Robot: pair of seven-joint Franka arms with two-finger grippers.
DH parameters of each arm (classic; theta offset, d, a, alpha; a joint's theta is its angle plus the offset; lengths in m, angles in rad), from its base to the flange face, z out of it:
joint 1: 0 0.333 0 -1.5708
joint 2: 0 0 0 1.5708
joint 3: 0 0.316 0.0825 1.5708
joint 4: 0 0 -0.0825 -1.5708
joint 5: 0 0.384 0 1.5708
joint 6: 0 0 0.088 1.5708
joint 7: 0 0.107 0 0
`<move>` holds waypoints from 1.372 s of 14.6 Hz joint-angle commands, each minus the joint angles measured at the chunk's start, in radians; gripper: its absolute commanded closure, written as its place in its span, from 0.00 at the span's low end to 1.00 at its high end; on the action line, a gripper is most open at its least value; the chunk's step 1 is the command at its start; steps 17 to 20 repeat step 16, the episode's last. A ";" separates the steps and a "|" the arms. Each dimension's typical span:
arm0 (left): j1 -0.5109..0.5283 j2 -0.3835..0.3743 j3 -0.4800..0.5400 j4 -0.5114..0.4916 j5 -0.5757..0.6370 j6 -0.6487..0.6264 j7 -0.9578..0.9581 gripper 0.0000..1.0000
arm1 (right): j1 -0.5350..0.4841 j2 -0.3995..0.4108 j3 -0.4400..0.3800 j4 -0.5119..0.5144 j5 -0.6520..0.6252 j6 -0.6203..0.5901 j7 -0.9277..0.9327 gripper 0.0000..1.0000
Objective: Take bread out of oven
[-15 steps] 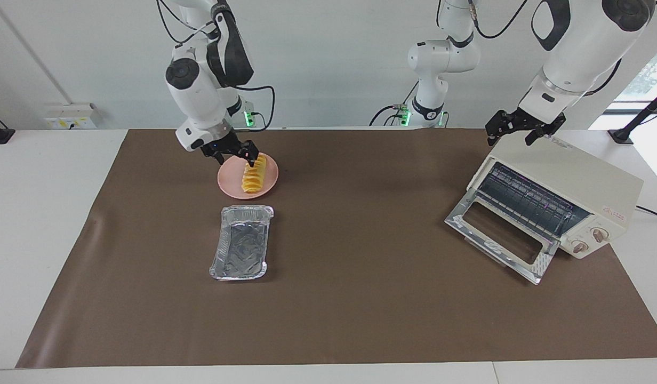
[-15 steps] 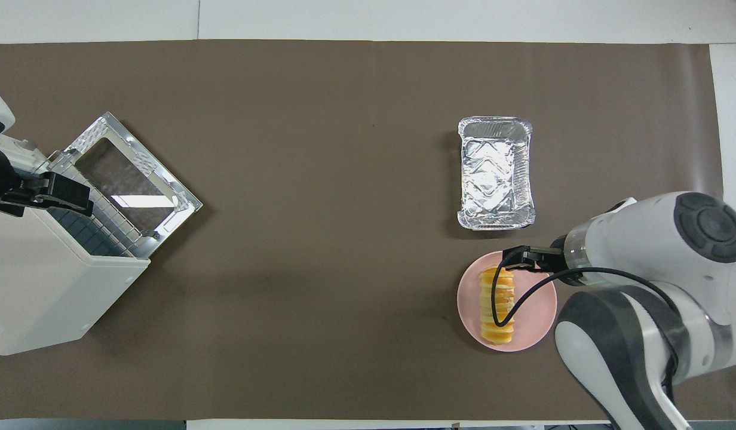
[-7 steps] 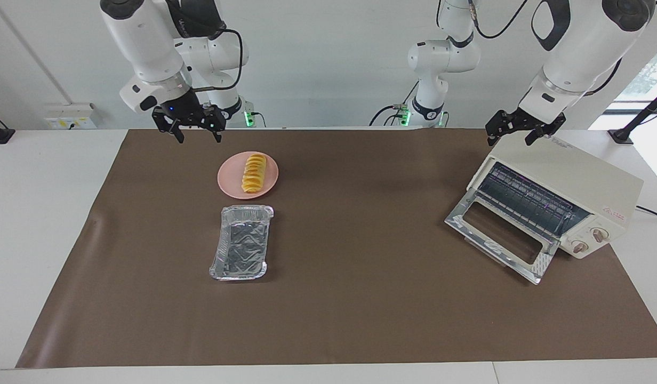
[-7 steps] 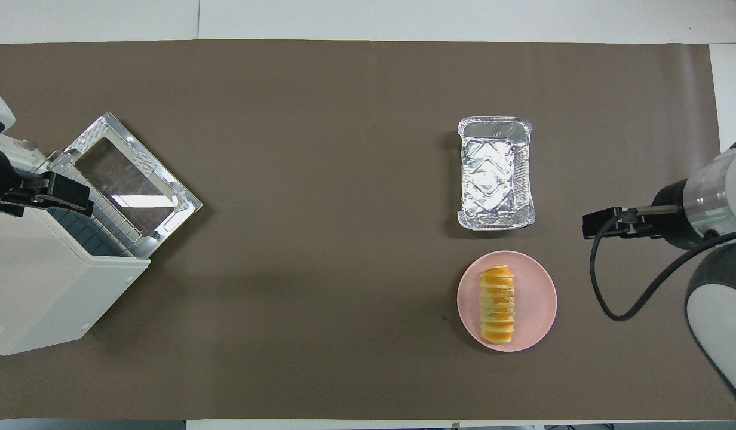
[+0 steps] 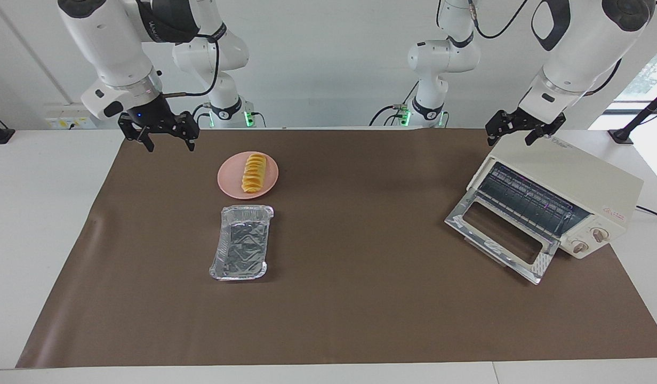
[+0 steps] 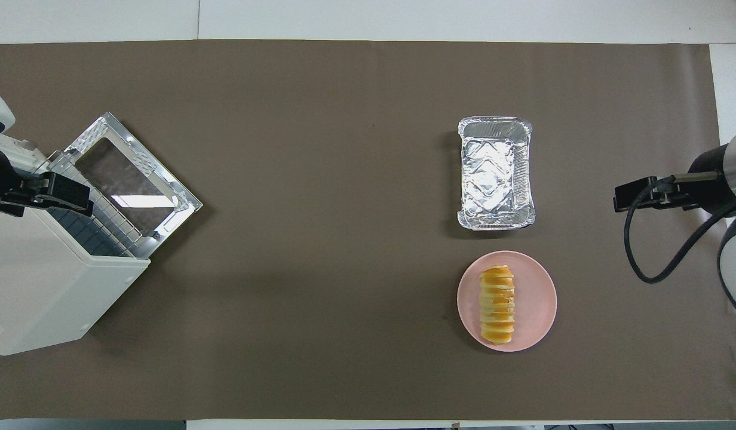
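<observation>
Bread (image 5: pixel 253 172): it lies on the pink plate (image 5: pixel 232 178), out of the oven, with nothing touching it. Its long side points toward the robots and away from them.
Plate: on the brown mat (image 5: pixel 355 298), toward the right arm's end of the table, nearer to the robots than the foil tray (image 5: pixel 240 243).
Foil tray: empty, just beside the plate but apart from it.
Oven (image 5: pixel 571 189): at the left arm's end of the table, turned at an angle. Its glass door (image 5: pixel 499 233) is folded down open and the wire rack inside is bare.
Right gripper (image 5: pixel 166 141): up in the air over the mat's edge, beside the plate; fingers spread wide, holding nothing.
Left gripper (image 5: pixel 509 136): it hangs over the top of the oven; fingers apart, holding nothing.
</observation>
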 commanded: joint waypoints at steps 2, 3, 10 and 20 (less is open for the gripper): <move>0.010 -0.016 -0.006 -0.012 0.011 0.012 0.011 0.00 | -0.017 0.013 0.006 0.030 -0.022 -0.053 -0.021 0.00; 0.010 -0.016 -0.006 -0.012 0.011 0.012 0.011 0.00 | -0.019 0.014 0.006 0.030 -0.023 -0.055 -0.021 0.00; 0.010 -0.016 -0.006 -0.012 0.011 0.012 0.011 0.00 | -0.020 0.013 0.004 0.028 -0.025 -0.078 -0.024 0.00; 0.010 -0.016 -0.006 -0.012 0.011 0.012 0.011 0.00 | -0.017 0.006 0.004 0.022 -0.025 -0.072 -0.019 0.00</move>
